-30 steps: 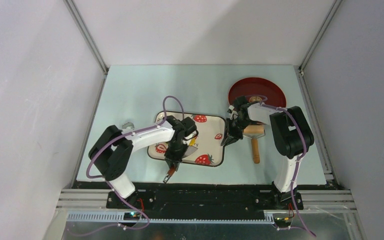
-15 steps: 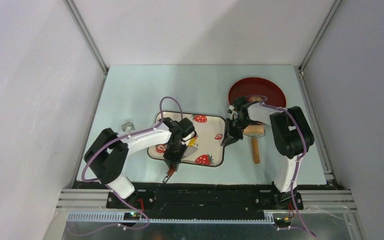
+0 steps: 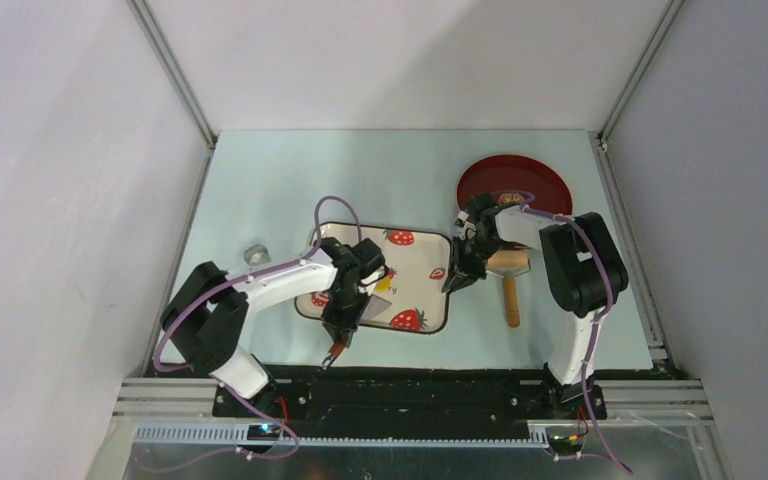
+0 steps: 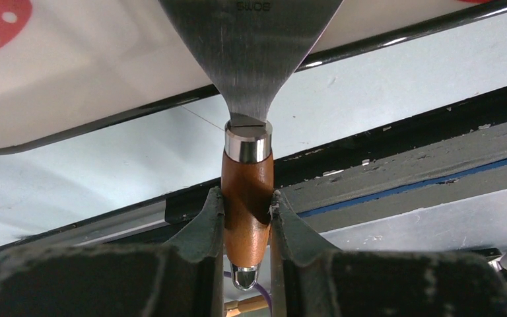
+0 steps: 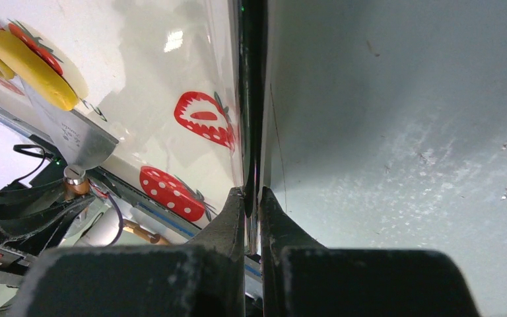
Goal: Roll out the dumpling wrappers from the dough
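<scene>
Here, the left hand pinches the wooden handle of a steel scraper, fingers pressed to the grip on both sides. The blade reaches over the near rim of the strawberry-print tray. The right hand, pressed almost together, clamps the tray's right rim and steadies it. The blade tip meets the yellow dough, a thick, rounded roll on the tray, and appears to edge against it. The tray sits near the worktop's near edge, left of centre. A red plate towards the far right corner carries a tan wrapper. A wooden-handled tool lies just beside the right hand, and a small metal ring cutter rests near the left edge.

The step in hand looks to be cutting the yellow dough roll into pieces on the tray. The next move calls for a slow downward push of the blade while the tray is held fast. The tray's raised rim and the right hand crowd the blade's path, while the far half of the worktop offers room.
</scene>
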{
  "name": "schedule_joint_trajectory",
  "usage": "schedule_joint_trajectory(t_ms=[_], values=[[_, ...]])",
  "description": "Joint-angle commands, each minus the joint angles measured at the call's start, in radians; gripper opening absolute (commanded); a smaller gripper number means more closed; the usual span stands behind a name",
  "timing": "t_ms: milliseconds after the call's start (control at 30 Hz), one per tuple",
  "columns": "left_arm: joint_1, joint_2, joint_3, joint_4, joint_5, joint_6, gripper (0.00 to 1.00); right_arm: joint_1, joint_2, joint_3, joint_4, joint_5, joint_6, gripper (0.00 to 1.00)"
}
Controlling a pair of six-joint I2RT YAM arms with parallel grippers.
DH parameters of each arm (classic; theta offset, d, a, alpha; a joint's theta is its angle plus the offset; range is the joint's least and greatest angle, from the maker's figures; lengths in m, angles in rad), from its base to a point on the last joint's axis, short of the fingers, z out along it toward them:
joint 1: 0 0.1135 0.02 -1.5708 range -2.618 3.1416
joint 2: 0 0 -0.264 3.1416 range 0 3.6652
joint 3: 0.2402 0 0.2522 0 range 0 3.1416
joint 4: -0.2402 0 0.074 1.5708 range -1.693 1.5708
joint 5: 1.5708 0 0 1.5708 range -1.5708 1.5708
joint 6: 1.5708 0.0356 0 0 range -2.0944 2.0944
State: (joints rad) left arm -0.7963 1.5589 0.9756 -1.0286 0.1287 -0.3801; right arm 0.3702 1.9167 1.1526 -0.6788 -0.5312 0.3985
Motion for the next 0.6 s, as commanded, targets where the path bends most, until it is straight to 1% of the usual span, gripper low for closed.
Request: schedule_joint_trajectory(t_ms=[0, 567], values=[[-0.006, 0.024, 0.043, -0.011, 0.018, 0.03, 0.0, 0.004, -0.026, 0.016, -0.051, 0.046, -0.033, 0.0], [0.013, 0.121, 0.123, 0.013, 0.002, 0.051, 0.0, -0.001, -0.034, 0.016, -0.053, 0.04, -0.038, 0.0]])
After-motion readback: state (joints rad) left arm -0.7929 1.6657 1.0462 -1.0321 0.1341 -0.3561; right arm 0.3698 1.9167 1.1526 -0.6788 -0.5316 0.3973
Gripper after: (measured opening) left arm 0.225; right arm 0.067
